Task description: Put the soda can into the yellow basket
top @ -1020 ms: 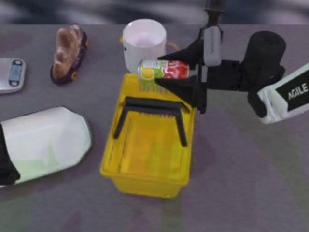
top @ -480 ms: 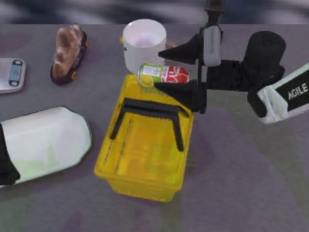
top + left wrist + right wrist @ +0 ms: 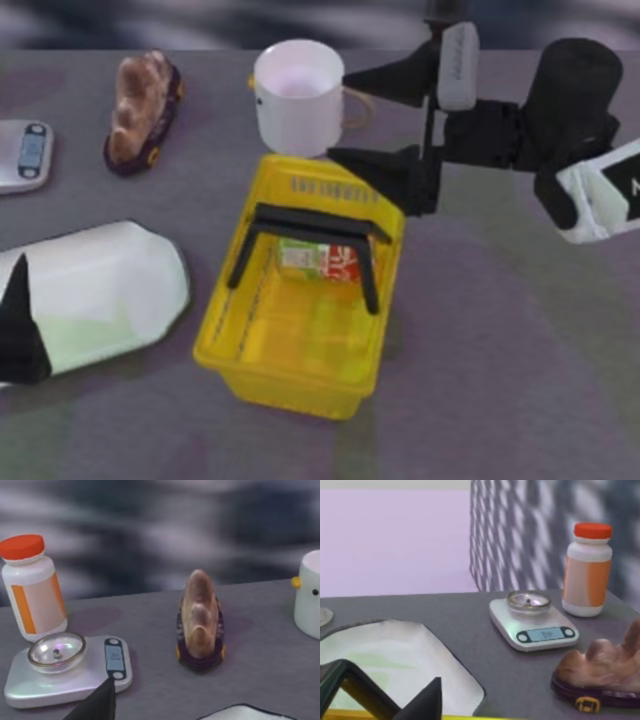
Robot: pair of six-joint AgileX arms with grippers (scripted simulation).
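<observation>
Tabletop's yellow basket (image 3: 300,375) now holds soda can (image 3: 318,260), right pincer (image 3: 362,120) spread.

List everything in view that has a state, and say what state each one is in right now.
soda can: lying on its side inside the basket.
yellow basket: upright, handle folded across its opening.
right gripper: open, empty, beside the mug.
left gripper: parked at the table's left edge.
white mug: upright.
pill bottle: upright, capped.
</observation>
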